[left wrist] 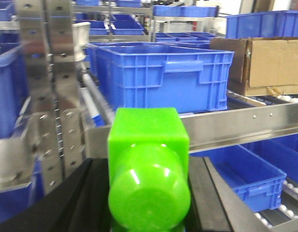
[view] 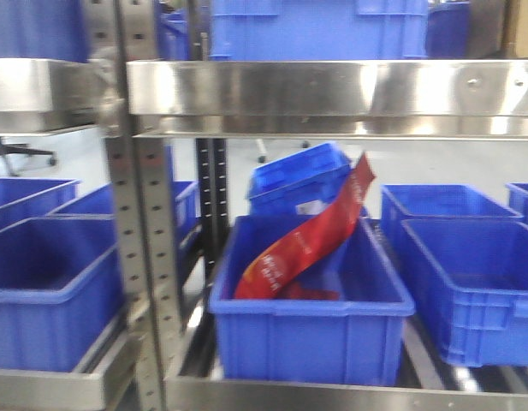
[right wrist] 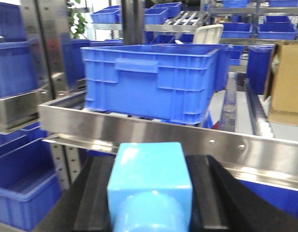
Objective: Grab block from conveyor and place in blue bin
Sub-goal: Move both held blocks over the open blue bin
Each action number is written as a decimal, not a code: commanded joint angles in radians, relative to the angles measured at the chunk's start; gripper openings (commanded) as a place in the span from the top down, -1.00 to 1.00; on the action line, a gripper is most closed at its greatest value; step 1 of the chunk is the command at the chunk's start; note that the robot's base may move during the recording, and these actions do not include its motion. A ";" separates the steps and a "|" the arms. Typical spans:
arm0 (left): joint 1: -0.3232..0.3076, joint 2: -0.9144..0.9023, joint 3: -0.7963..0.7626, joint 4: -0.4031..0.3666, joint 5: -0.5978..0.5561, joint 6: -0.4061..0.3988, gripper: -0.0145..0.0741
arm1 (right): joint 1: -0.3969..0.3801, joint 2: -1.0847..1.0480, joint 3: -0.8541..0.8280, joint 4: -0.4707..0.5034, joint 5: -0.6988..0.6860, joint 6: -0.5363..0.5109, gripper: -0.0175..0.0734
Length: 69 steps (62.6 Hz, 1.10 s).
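"Green plastic is seen close up in the left wrist view: the green block (left wrist: 149, 159) is gripped by the left claw (left wrist: 149, 191), with black fingers (left wrist: 214, 193) pressed to both its sides. Is the same found on the right?"

"A pale blue block (right wrist: 151, 179) is clamped likewise in the right claw (right wrist: 151, 198). The grabbing can be judged done for both arms. A conveyor belt is shown in no view."

"Then the carrying and placing is judged to be the step in hand. What is called for next?"

"Beyond each block a steel rail (left wrist: 235, 123) is met, and behind it a bin (left wrist: 163, 77) set on the shelf. Each block would have to be raised over the rail and the bin's rim, brought above the hollow, and only then released. The rail could be struck if the approach is kept low."

"What is given by one view and withheld by another?"

"Claws and blocks are shown by the wrist views only. By the front view alone the inside of a middle bin (view: 306, 334) is laid open, with a red packet (view: 306, 235) leaned across it. A cardboard box (left wrist: 269, 63) beside the bin is shown plainly by the left wrist view. Which front-view bin is faced by either claw cannot be told."
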 commanded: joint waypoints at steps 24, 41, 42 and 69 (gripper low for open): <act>-0.006 -0.004 -0.001 0.004 -0.014 0.001 0.92 | 0.003 -0.002 -0.009 -0.007 -0.022 -0.004 0.95; -0.006 -0.004 -0.001 0.004 -0.014 0.001 0.92 | 0.003 -0.002 -0.009 -0.007 -0.022 -0.004 0.95; -0.006 -0.004 -0.001 0.004 -0.014 0.001 0.92 | 0.003 -0.002 -0.009 -0.007 -0.022 -0.004 0.95; -0.006 -0.004 -0.001 0.004 -0.014 0.001 0.92 | 0.003 -0.002 -0.009 -0.007 -0.022 -0.004 0.95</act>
